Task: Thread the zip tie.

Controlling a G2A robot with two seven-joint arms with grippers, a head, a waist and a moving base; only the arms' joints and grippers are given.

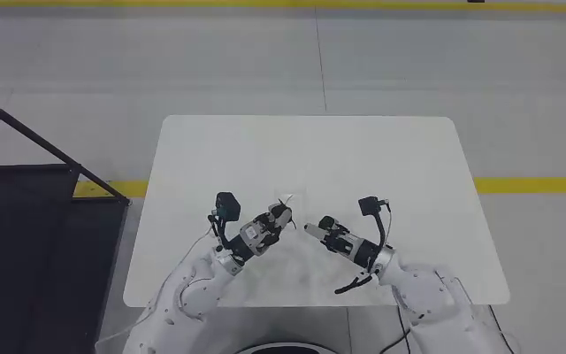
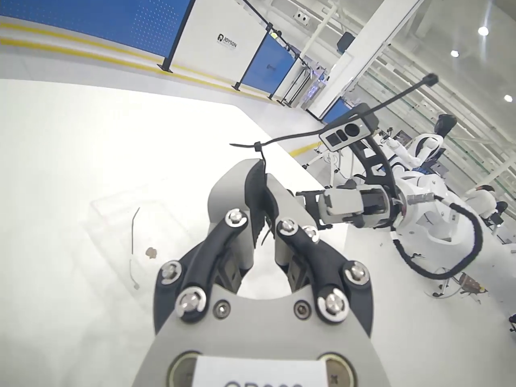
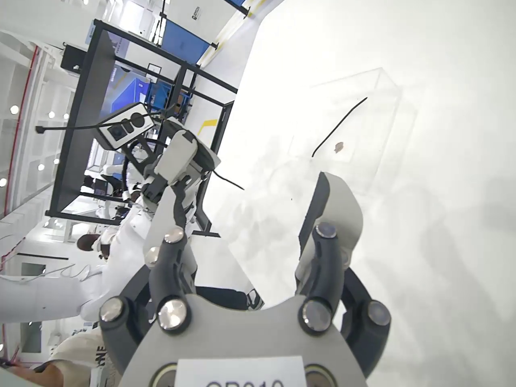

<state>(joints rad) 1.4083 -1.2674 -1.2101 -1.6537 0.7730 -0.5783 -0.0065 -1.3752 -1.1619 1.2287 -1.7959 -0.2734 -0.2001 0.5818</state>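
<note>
My left gripper point(image 2: 262, 171) point(image 1: 281, 215) is shut on a black zip tie point(image 2: 264, 163), held a little above the white table point(image 1: 309, 150). Just past the fingertips sits a small head point(image 2: 256, 147). A long strap point(image 2: 387, 102) runs through it up to a blocky end, and a short tip pokes out the other side. The same strap point(image 3: 72, 126) shows in the right wrist view. My right gripper point(image 3: 250, 203) point(image 1: 309, 228) is open and holds nothing, a short way to the right of the left one, pointing towards it.
A clear flat plastic tray point(image 3: 383, 94) lies on the table beyond the grippers, with a loose black strand point(image 3: 340, 124) and a small brown speck point(image 3: 338, 146) on it. A black-framed barrier point(image 1: 53, 150) stands off the table's left side.
</note>
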